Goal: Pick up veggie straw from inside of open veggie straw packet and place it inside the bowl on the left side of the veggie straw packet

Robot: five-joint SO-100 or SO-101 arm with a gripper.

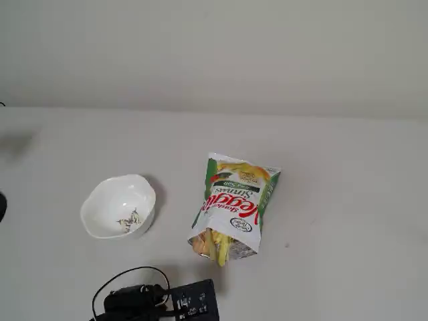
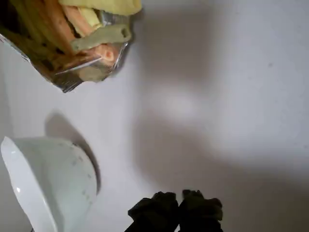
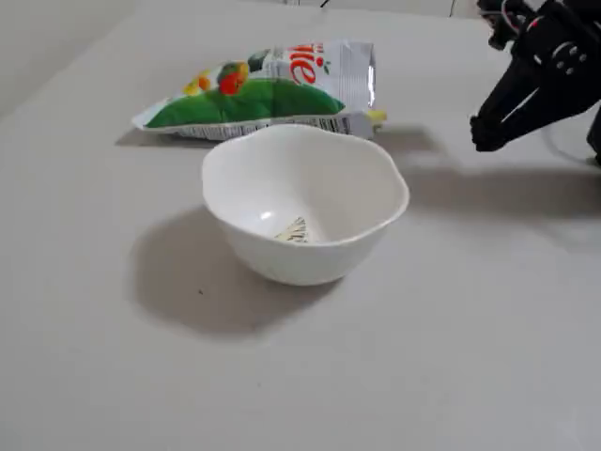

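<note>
Fingers (image 2: pixel 179 199) pressed together above bare tabletop (image 2: pixel 217 96), empty bowl (image 3: pixel 305 202) near, veggie straw packet (image 1: pixel 231 207) lying open, straws spilling at its mouth

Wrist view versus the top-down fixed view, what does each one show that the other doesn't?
Only the wrist view shows the orange and pale straws close up inside the bag's silvery mouth, and the gripper fingertips, which look shut. Only the top-down fixed view shows the whole veggie straw packet with its lettering, the empty inside of the bowl with its dark floral mark, and the arm's cabled gripper end. Both show packet, bowl and pale table.
</note>
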